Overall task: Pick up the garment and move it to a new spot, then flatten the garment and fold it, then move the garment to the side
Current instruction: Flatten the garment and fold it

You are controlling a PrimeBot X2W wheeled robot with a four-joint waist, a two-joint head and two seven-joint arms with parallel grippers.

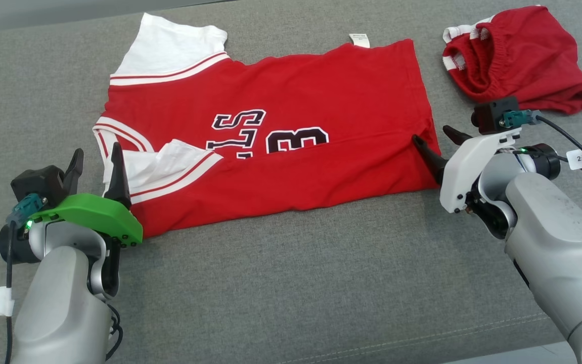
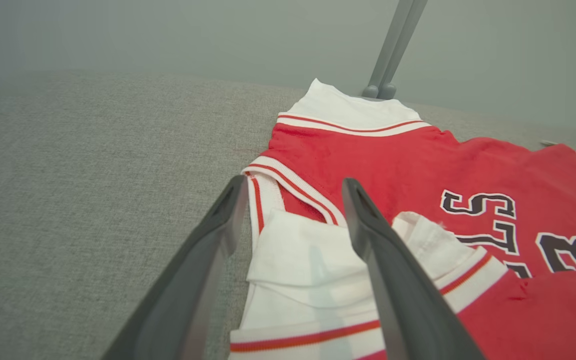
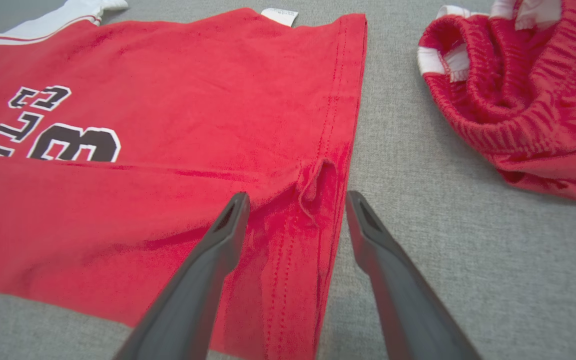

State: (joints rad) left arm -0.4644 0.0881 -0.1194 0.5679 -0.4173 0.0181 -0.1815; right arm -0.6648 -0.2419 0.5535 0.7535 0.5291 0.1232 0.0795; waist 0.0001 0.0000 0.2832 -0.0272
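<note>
Hiding half its lettering (image 1: 270, 136), folded jersey (image 1: 296, 91) between spread left pincer (image 1: 97, 150) and spread right pincer (image 1: 431, 134).

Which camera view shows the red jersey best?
The head view: the whole red jersey lies in frame, its near edge folded over. The left wrist view shows its collar and white sleeves. The right wrist view shows its hem and part of the print.
</note>
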